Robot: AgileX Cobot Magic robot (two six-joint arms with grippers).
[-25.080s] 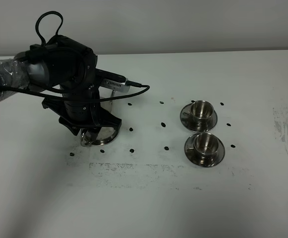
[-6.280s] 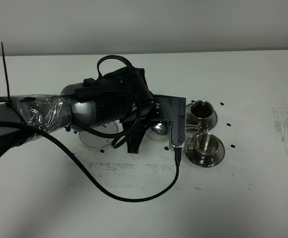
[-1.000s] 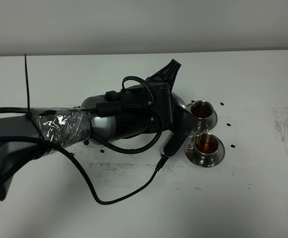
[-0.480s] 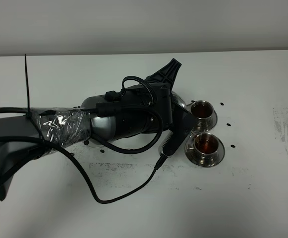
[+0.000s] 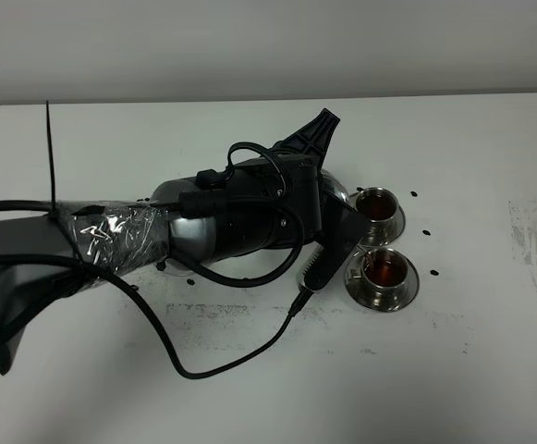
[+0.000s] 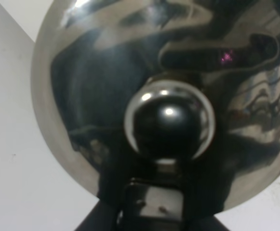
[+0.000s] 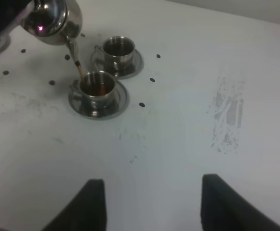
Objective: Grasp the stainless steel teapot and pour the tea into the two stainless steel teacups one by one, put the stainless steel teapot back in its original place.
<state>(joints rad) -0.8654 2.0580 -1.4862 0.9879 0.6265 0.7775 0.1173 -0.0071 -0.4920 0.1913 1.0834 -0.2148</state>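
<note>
Above the nearer stainless steel teacup (image 7: 97, 86), held aloft and tipped spout-down: the stainless steel teapot (image 7: 53, 19), with a thin thread of tea (image 7: 77, 67) running from spout to cup. Clamped shut on the teapot's handle side, left gripper (image 6: 152, 204), with the knobbed lid filling the left wrist view. Mostly hidden from the high camera by the left arm (image 5: 231, 222), showing only a sliver of the pot's steel body.

Compared with a second ago, hardly shifted: same arm pose, same tilt, same dark liquid in both cups. Compared with some six seconds back, turned further over, and now showing reddish-brown tea in the front cup that stood unfilled then. Compared with the earliest picture, moved well across from the left of the table (image 5: 250, 398) to just beside the cups, both filled where both were bare steel.

Farther teacup (image 7: 118, 47) just behind the nearer one, saucers close but apart.

Right gripper (image 7: 152, 202) held high over the near side, fingers spread, nothing between them.

Right of the cups, open white tabletop out to a scuffed patch (image 5: 536, 250). Behind them, more open surface up to the table's far edge. In front, looped across the surface, a black cable (image 5: 240, 361).
</note>
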